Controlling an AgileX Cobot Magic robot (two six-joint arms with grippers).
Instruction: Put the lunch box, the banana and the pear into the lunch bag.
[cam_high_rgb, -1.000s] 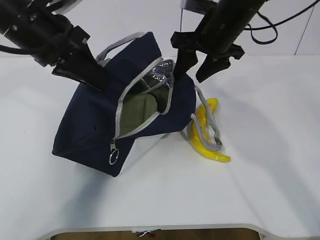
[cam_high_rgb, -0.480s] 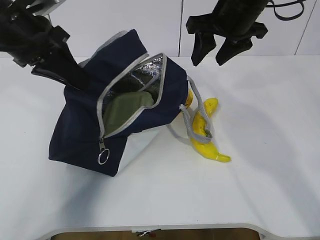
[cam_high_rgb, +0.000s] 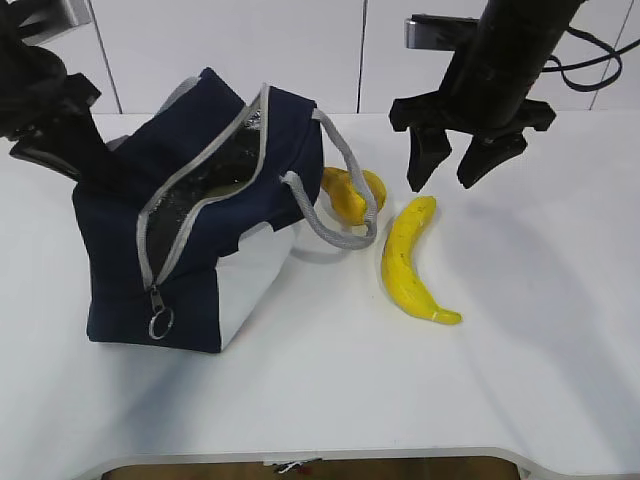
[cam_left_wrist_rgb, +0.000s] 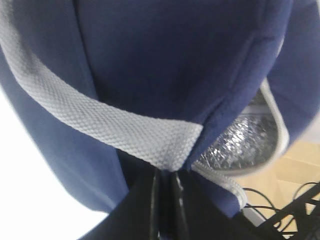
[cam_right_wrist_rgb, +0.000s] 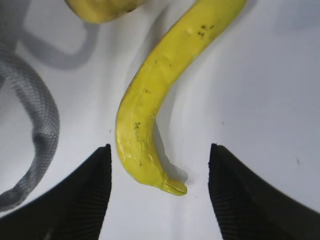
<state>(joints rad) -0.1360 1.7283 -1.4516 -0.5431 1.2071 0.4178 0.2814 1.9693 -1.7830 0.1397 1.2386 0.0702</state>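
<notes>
The navy lunch bag (cam_high_rgb: 190, 260) stands on the table at the left, zip open, silver lining showing; its inside is dark and the lunch box is hidden. My left gripper (cam_high_rgb: 78, 152) is shut on the bag's far side; in the left wrist view (cam_left_wrist_rgb: 165, 192) it pinches the bag's fabric (cam_left_wrist_rgb: 175, 60) at the end of the grey handle strap (cam_left_wrist_rgb: 100, 120). The banana (cam_high_rgb: 408, 262) lies right of the bag. The pear (cam_high_rgb: 350, 192) lies behind the bag's other handle (cam_high_rgb: 330, 225). My right gripper (cam_high_rgb: 442, 184) is open above the banana's far end; its fingers are still well above the banana (cam_right_wrist_rgb: 150, 100).
The white table (cam_high_rgb: 520, 330) extends right of and in front of the banana. The loose grey handle loop (cam_right_wrist_rgb: 40, 130) lies just left of the banana, with the pear (cam_right_wrist_rgb: 100, 7) beyond it. The table's front edge (cam_high_rgb: 320, 455) runs along the bottom.
The bag has swung left and settled upright, uncovering the pear. My right gripper has moved away from the bag's mouth, to the right and down over the banana.
</notes>
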